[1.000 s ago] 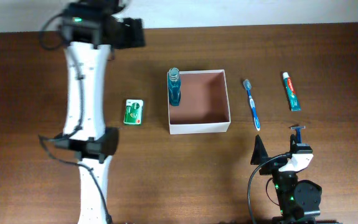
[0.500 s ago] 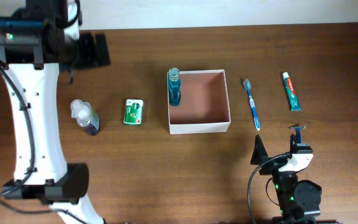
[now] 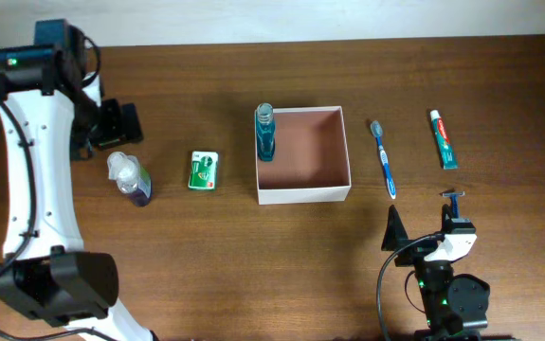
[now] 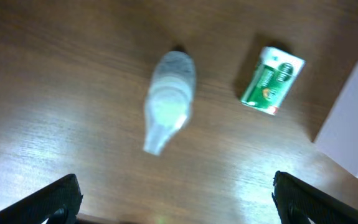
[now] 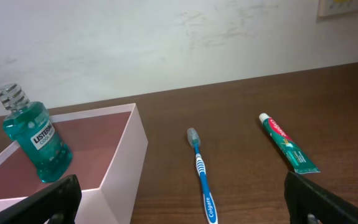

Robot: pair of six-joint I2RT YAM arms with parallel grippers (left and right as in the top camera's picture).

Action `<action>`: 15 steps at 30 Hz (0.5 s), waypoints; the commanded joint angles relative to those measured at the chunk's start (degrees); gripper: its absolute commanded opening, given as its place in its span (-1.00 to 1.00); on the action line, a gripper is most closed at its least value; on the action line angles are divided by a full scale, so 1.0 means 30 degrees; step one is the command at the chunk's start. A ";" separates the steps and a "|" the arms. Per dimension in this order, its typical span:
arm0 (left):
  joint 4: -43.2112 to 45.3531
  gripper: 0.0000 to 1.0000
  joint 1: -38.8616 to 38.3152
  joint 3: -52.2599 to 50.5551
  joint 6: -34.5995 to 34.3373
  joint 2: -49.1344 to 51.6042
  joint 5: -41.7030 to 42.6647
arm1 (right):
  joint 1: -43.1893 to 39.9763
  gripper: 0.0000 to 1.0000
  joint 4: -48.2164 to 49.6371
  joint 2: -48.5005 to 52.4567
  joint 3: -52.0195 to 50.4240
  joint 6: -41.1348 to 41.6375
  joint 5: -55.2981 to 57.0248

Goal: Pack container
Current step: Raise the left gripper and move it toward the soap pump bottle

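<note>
Targeting the small bottle (image 4: 168, 102), we hold the left end effector (image 4: 175, 208) wide open and empty nearby; next, centre, descend and grip.

A toothpaste tube (image 3: 444, 138) lies right of the blue toothbrush (image 3: 384, 159), a razor (image 3: 453, 197) near its handle; green packet (image 3: 203, 170) and pump bottle (image 3: 130, 178) well left.

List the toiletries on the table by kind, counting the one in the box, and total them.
Bottles: 2 (mouthwash, pump bottle)
Green packet: 1
Toothbrush: 1
Toothpaste: 1
Razor: 1
Total: 6
</note>
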 commanded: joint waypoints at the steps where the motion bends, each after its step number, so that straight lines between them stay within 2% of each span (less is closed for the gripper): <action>1: 0.0291 0.99 0.0597 -0.0984 0.1224 -0.0379 -0.0066 | 0.0124 0.97 -0.0117 -0.0146 -0.0087 -0.0051 -0.0036; 10: 0.3891 0.98 0.0758 -0.4940 0.3934 -0.0342 0.0525 | 0.0124 0.97 -0.0117 -0.0146 -0.0087 -0.0051 -0.0036; 15: 0.5217 0.98 0.0758 -0.6135 0.4612 -0.0328 0.0277 | 0.0124 0.97 -0.0117 -0.0146 -0.0087 -0.0051 -0.0036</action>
